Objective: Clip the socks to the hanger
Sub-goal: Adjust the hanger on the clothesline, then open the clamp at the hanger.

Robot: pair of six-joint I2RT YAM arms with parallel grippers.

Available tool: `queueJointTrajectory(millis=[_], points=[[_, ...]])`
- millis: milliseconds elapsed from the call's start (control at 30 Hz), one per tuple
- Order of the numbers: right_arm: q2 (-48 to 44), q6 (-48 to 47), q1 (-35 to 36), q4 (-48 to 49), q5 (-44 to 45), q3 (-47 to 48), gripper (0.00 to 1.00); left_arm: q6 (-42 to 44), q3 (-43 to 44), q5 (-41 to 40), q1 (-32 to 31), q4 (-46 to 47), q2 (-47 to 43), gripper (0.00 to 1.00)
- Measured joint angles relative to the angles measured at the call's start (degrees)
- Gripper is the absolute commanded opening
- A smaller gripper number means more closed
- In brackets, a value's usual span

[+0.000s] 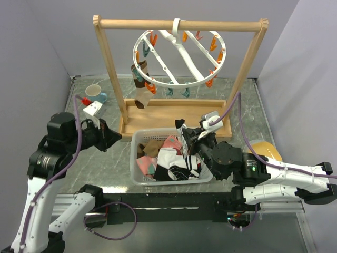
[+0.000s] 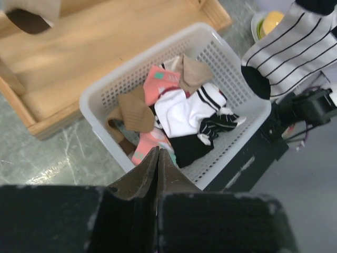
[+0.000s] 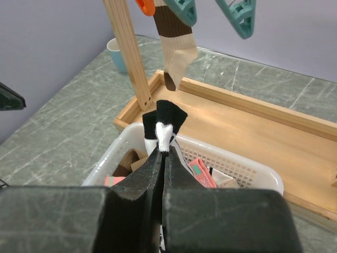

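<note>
Presently right gripper (image 1: 184, 136) clamps a sock (image 3: 164, 124), held upright; hanger (image 1: 180, 52) lies at twelve o'clock, nearer this arm; left gripper (image 1: 117, 137) closed, empty.

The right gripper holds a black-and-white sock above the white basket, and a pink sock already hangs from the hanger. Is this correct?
Not quite. The hanging sock on the hanger is brown and cream, not pink; the top external view shows it. The right gripper does hold a black-and-white sock above the white basket.

1 hanger (image 1: 182, 54), 1 wooden frame (image 1: 137, 23), 1 basket (image 1: 152, 131), 1 clipped sock (image 1: 141, 94), 1 pinched sock (image 3: 164, 121), many heaped socks (image 2: 179, 110).
</note>
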Motion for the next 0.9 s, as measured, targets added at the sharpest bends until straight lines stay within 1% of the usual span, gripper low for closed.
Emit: queueJointTrajectory(millis=[33, 67, 100, 133, 167, 267, 300, 333, 367, 433, 567, 633, 667, 700, 800, 833, 900], points=[[-0.15, 0.0, 0.0, -0.04, 0.0, -0.22, 0.0, 0.28, 0.31, 0.98, 0.0, -0.61, 1.4, 0.27], [-0.22, 0.0, 0.0, -0.04, 0.02, -0.33, 0.0, 0.5, 0.35, 1.7, 0.0, -0.79, 2.36, 0.51], [-0.26, 0.0, 0.0, -0.02, 0.0, -0.37, 0.0, 0.61, 0.35, 2.27, 0.0, -0.79, 2.75, 0.64], [-0.31, -0.02, 0.0, 0.0, 0.0, -0.37, 0.0, 0.17, 0.26, 3.17, 0.0, -0.48, 3.3, 0.86], [-0.33, -0.02, 0.0, 0.02, 0.0, -0.37, 0.0, 0.04, 0.2, 4.11, 0.04, -0.17, 3.37, 0.99], [-0.5, -0.02, 0.0, 0.02, 0.0, -0.39, 0.0, -0.13, 0.15, 8.81, 0.07, 0.76, 2.49, 1.0], [-0.59, -0.02, 0.0, 0.13, 0.0, -0.46, 0.0, -0.13, 0.22, 10.16, 0.07, 0.98, 2.23, 0.97], [-0.68, -0.02, 0.0, 0.22, 0.02, -0.63, 0.0, -0.15, 0.39, 10.91, 0.04, 1.07, 2.12, 0.9], [-0.83, 0.02, 0.0, 0.22, 0.02, -0.87, 0.0, -0.28, 0.59, 11.54, 0.04, 1.49, 2.08, 0.79], [-0.9, 0.09, 0.0, 0.07, 0.02, -1.05, 0.0, -1.9, 0.66, 11.8, 0.04, 3.19, 2.19, 0.76], [-0.9, 0.39, 0.0, -0.11, 0.17, -1.05, 0.0, -6.08, 0.7, 9.88, 0.04, 8.79, 2.14, 0.59], [-0.9, 0.52, 0.0, -0.22, 0.35, -1.05, 0.0, -7.76, 1.81, 7.67, -0.17, 10.86, 2.71, 0.57], [-0.9, 0.61, 0.0, -0.22, 0.42, -1.07, 0.0, -8.28, 2.89, 6.6, -0.33, 11.58, 3.28, 0.53], [-0.9, 0.68, 0.0, -0.22, 0.57, -1.07, 0.0, -9.14, 4.59, 5.07, -0.72, 12.87, 4.37, 0.53], [-0.87, 0.94, 0.0, -0.2, 0.79, -1.18, 0.0, -11.08, 7.98, 0.26, -3.69, 17.16, 6.95, 0.58], [-0.85, 1.07, 0.0, -0.17, 0.92, -1.22, 0.0, -11.5, 8.74, -1.31, -5.7, 18.18, 7.65, 0.64], [-0.76, 1.14, 0.0, -0.15, 1.11, -1.27, 0.0, -11.93, 10.32, -5.68, -10.69, 19.56, 9.31, 0.61]])
